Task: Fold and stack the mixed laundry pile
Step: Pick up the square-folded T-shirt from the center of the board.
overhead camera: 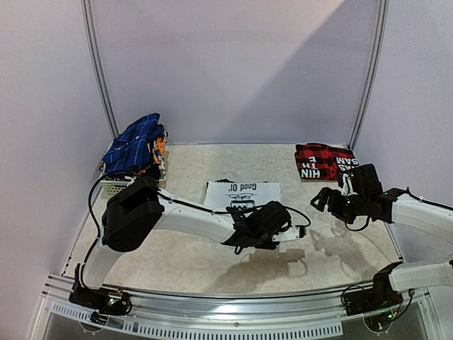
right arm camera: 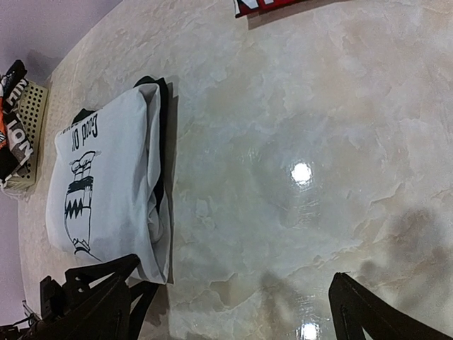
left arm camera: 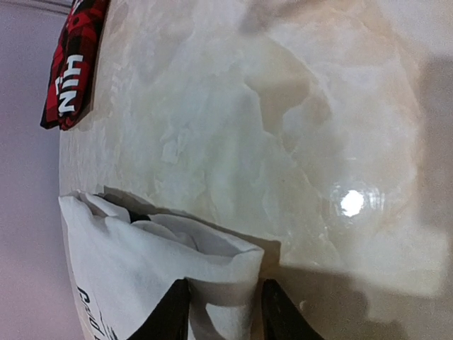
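A folded white T-shirt (overhead camera: 244,193) with a black print lies mid-table. My left gripper (overhead camera: 301,231) is low at its near right corner. In the left wrist view the dark fingers (left arm camera: 177,312) straddle that corner of the T-shirt (left arm camera: 127,269), jaws part-way closed and still open, with a raised fold between them. The folded red-and-black plaid shirt (overhead camera: 322,161) with white lettering lies at the back right. Blue checked cloth (overhead camera: 134,145) is heaped on the basket at the back left. My right gripper (overhead camera: 322,198) hovers wide open and empty, right of the T-shirt (right arm camera: 106,177).
A small white lattice basket (overhead camera: 113,185) stands at the back left under the blue cloth, with other garments (right arm camera: 14,134) over its side. The table's back edge (overhead camera: 233,144) runs behind the clothes. Bare marbled tabletop (overhead camera: 311,248) lies between the two arms.
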